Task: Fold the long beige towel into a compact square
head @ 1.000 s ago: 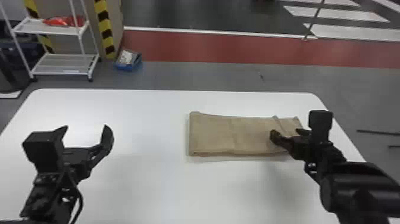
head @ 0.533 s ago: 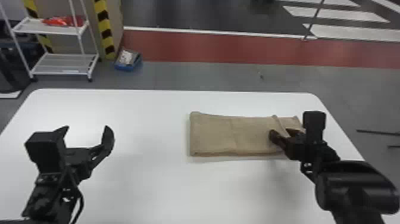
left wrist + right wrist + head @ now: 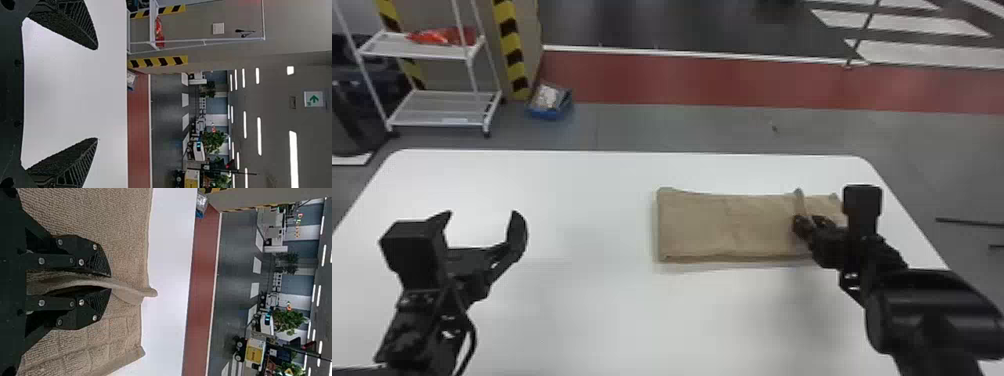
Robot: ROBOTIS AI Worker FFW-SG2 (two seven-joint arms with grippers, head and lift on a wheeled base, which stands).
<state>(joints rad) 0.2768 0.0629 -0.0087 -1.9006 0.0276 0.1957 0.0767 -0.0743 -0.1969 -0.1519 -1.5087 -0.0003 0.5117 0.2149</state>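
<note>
My right claw [image 3: 808, 225] squeezes nearly closed on raised fold [image 3: 131, 293] of beige towel [image 3: 722, 227]; cloth pokes out past tips. Towel lies folded lengthwise across right part of white table [image 3: 582, 300]. My left claw [image 3: 483, 215] gapes wide above table's left part.

Bright ceiling strip lights [image 3: 259, 136] shine overhead, and soft, faint shadows [image 3: 789, 292] lie across the white table [image 3: 582, 320]
</note>
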